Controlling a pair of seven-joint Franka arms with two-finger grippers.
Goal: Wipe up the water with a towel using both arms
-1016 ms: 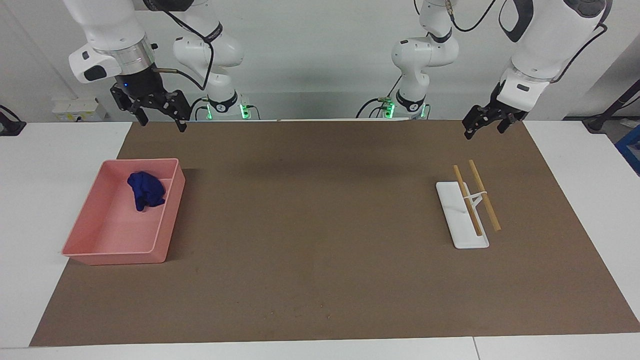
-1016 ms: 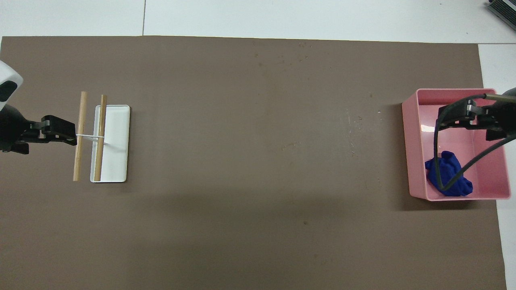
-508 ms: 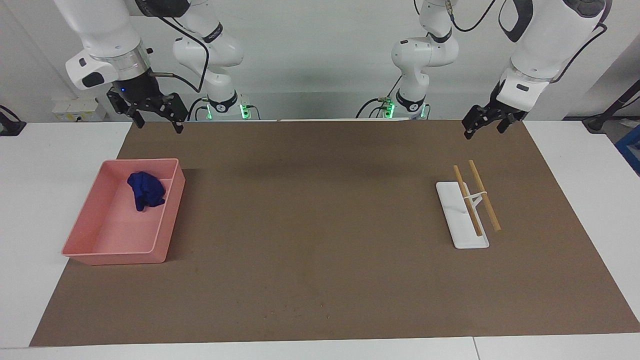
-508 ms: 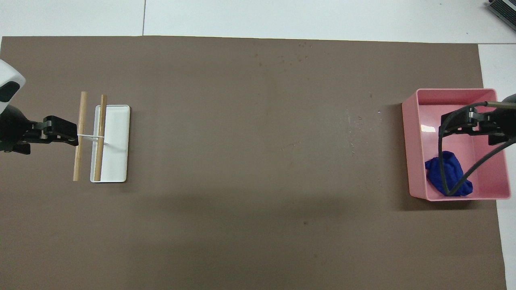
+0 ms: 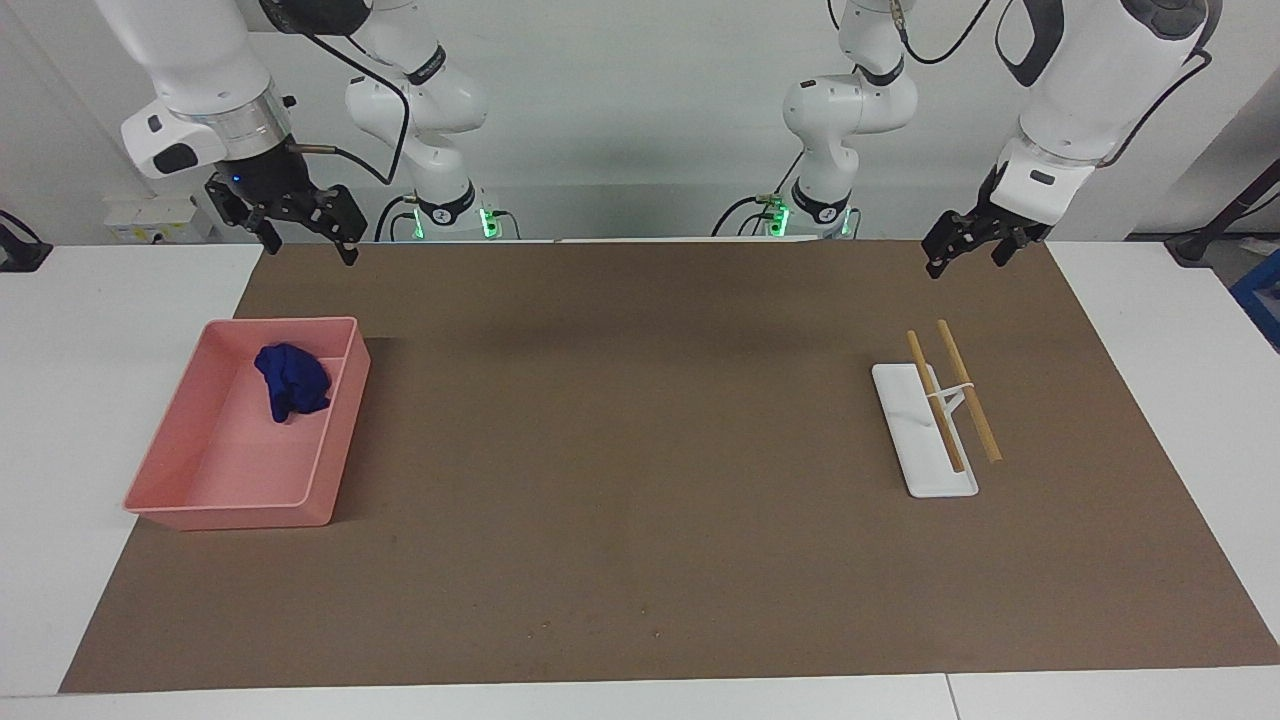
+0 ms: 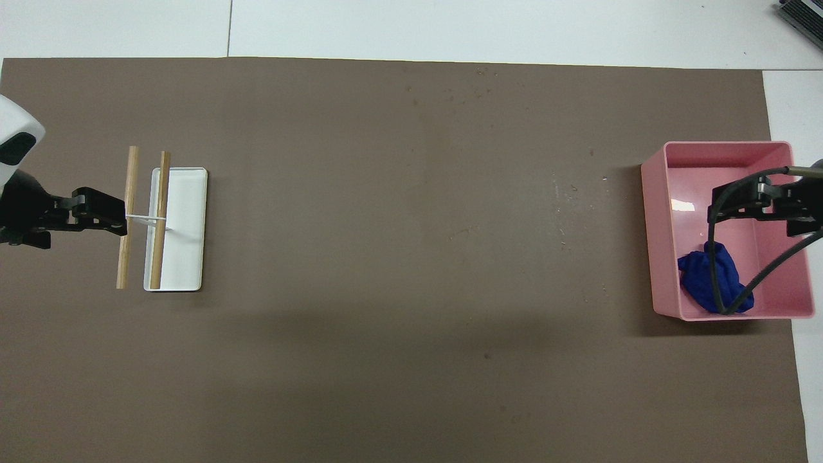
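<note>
While both jaws stand spread and hold nothing, right gripper (image 5: 305,236) hangs over the mat edge by the pink tray (image 5: 172,448), blue towel (image 5: 291,380) bunched inside it, left gripper (image 5: 968,245) waits above the white rack (image 5: 925,448), water specks (image 6: 566,212) mid-mat

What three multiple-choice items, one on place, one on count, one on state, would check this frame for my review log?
1. Where does the towel lie?
A. in the pink tray
B. on the white rack
C. on the bare mat

2. How many wooden sticks does the rack carry?
A. one
B. two
C. four

3. What does the right gripper hold?
A. the towel
B. a stick
C. nothing

Answers:
1. A, since the blue cloth sits inside the tray's walls, at its end nearer to the robots.
2. B, since two sticks lie side by side across the rack.
3. C, since its jaws are open and empty, raised near the tray; the left gripper waits near the rack.
</note>
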